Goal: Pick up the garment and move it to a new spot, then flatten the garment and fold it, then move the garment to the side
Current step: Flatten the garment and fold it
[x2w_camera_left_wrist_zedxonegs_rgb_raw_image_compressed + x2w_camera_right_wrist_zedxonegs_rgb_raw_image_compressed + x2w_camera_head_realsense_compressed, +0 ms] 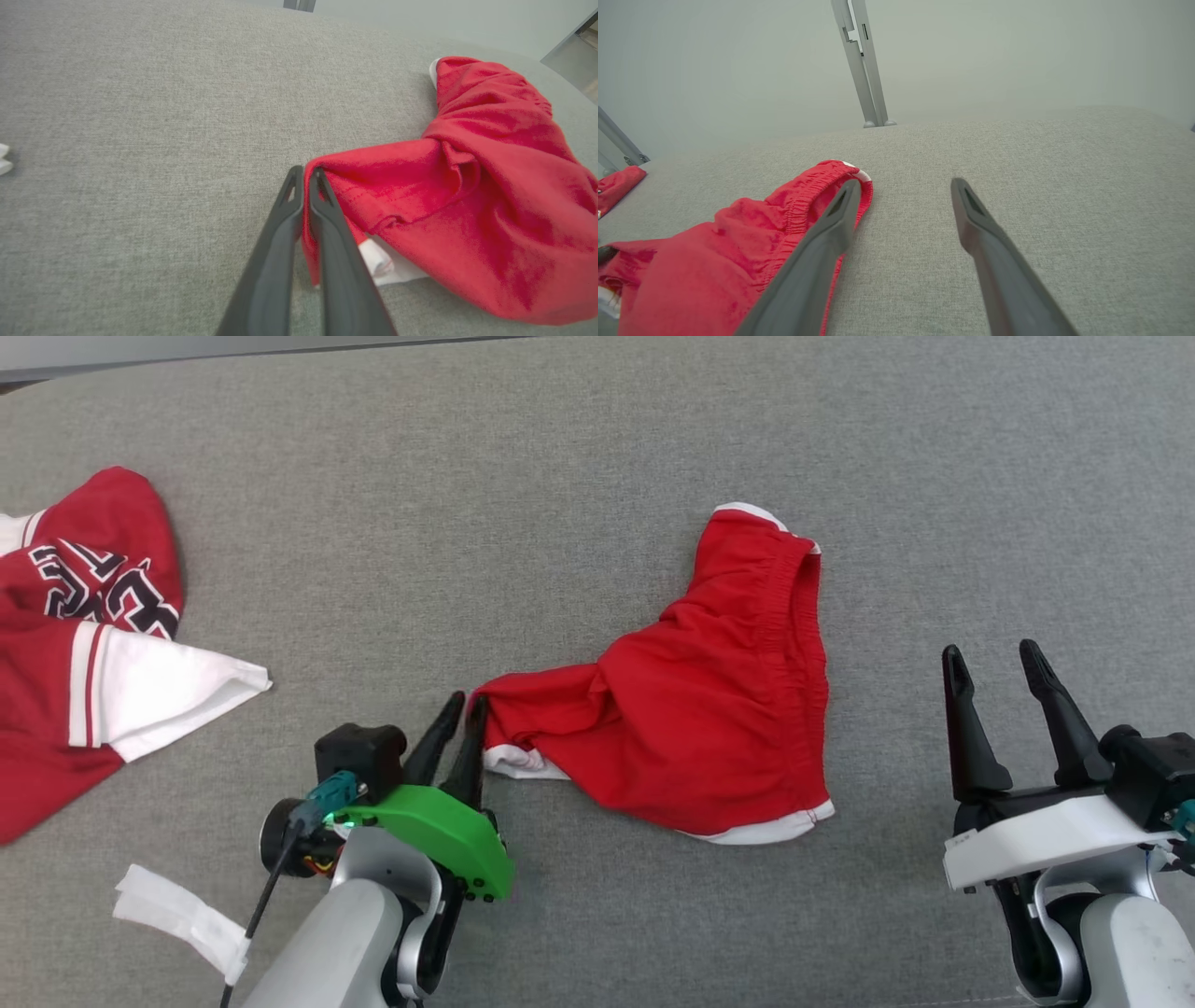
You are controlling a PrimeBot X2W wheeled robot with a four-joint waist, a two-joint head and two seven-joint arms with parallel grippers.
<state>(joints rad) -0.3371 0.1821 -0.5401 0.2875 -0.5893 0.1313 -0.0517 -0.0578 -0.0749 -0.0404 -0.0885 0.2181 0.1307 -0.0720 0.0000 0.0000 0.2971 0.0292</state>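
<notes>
The garment [719, 709] is a pair of red shorts with white trim, lying crumpled in the middle of the grey cloth surface [560, 448]. Its elastic waistband runs along its right side. My left gripper [469, 700] is shut on the leftmost corner of the shorts. In the left wrist view red fabric [467, 200] is pinched between the nearly touching fingers of the left gripper [306, 170]. My right gripper [991, 653] stands open to the right of the shorts, apart from them. The right wrist view shows the right gripper [903, 184] with spread fingers beside the waistband [803, 205].
A red and white jersey [84, 644] with dark lettering lies bunched at the far left edge. A white paper tag [177, 915] hangs by my left arm's cable. A grey metal post [861, 60] rises behind the table's far edge.
</notes>
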